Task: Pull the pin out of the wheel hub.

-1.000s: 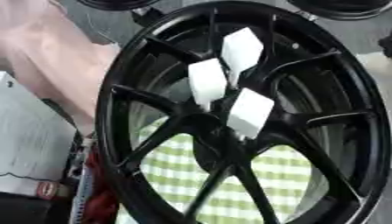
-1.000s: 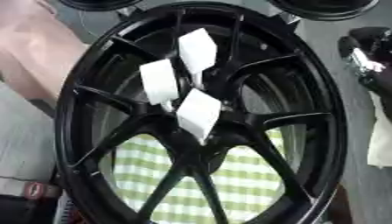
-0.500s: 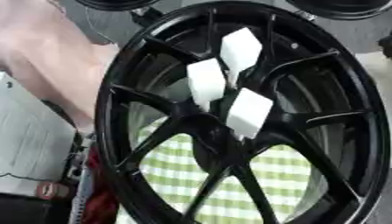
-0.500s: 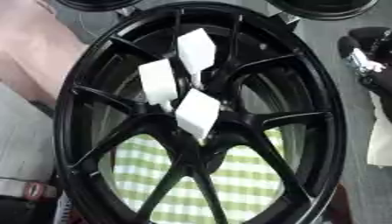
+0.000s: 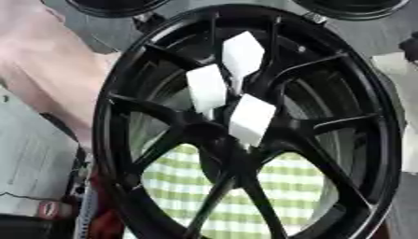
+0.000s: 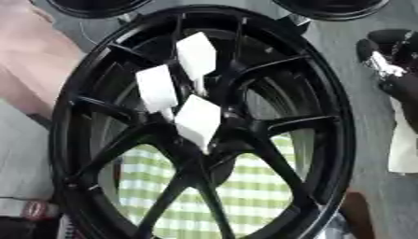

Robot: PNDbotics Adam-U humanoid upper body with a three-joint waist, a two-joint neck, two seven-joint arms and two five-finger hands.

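A black multi-spoke wheel hub point(image 5: 367, 140) stands tilted and fills both views. Three white block-shaped pins stick out around its centre: one at the top point(image 5: 242, 52), one at the left point(image 5: 205, 87) and one at the lower right point(image 5: 251, 119). No hand touches them. A black and silver shape at the right edge of the right eye view looks like my right hand point(image 6: 390, 56), well clear of the hub's rim. My left hand shows in neither view.
A green and white checked cloth point(image 5: 220, 205) shows through the lower spokes. A blurred pale pink shape point(image 5: 49, 79) lies along the left. Two dark round objects point(image 5: 114, 7) sit at the top edge. Something white point(image 6: 404, 140) lies at the right edge.
The whole picture has shifted slightly to the left, so the camera moved. The wheel and its three white pins stand as before.
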